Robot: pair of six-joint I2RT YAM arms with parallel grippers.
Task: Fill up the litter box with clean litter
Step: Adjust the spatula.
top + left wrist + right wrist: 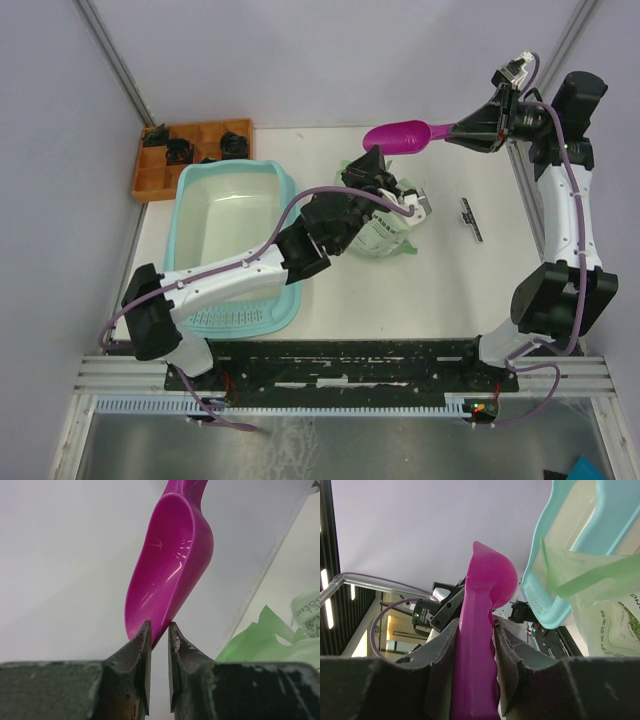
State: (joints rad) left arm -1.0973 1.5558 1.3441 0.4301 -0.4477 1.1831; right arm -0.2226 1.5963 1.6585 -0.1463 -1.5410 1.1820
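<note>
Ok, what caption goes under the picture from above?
Right gripper holds the pink scoop up while the left gripper holds its tip by the bag beside the empty litter box.

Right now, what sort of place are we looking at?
Probably a robotics lab test cell: a white table walled by plain pale panels, two white robot arms bolted to a black base plate, and a light teal rectangular plastic litter tub as a prop.

My left arm (230, 275) stretches forward and inward, its end effector (159, 625) closed on the tip of a scoop. My right arm (570, 210) stands tall, wrist turned inward — its end effector (476, 622) clamps the scoop (487, 575) by the handle.
</note>
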